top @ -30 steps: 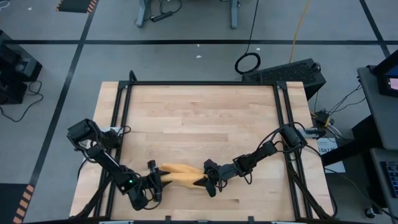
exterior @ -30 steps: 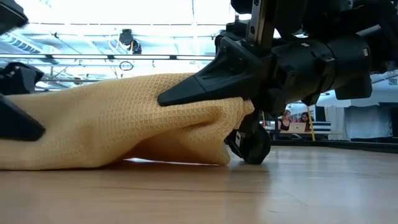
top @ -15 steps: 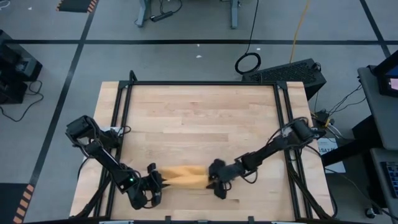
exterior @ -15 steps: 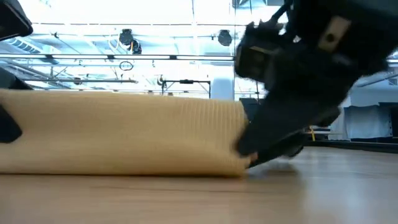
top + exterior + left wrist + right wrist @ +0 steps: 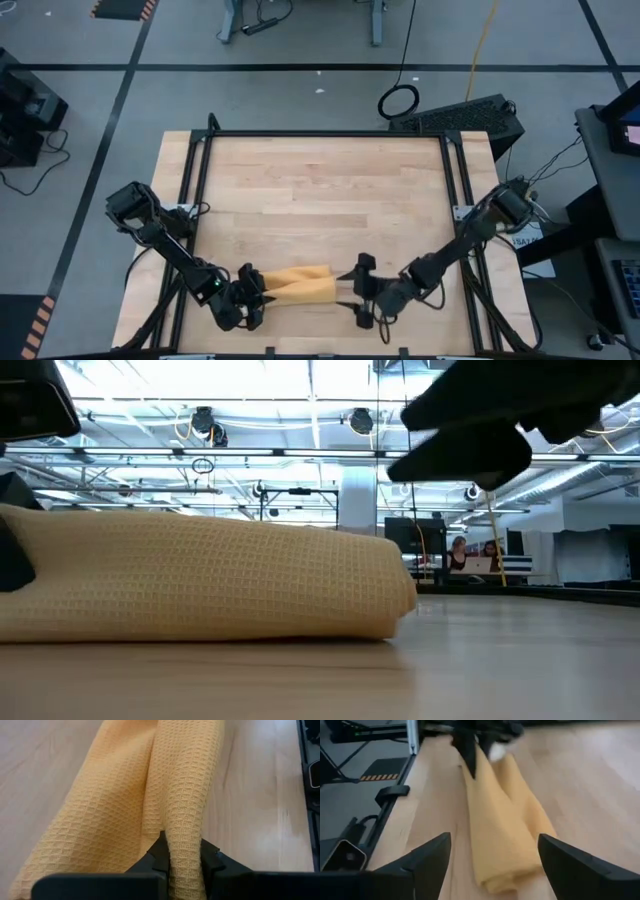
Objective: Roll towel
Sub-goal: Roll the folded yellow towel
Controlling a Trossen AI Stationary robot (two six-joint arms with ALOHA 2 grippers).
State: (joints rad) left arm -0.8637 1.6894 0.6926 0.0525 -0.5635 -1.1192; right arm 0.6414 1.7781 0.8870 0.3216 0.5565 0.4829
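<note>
I see most of the bench bare wood, so I have free passage across its far and middle parts. Along the near edge the towel lies between left gripper and right gripper, blocking that strip.

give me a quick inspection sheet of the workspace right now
surface: wooden table, bare apart from the towel
job's things: towel lies bunched lengthwise near the table's front edge
clutter: nothing seen on the table
grippers: left gripper shut on the towel's end; right gripper open, clear of the towel's other end
cables: coiled cable on the floor beyond the table
surroundings: keyboard off the table's right side; people seated far off
</note>
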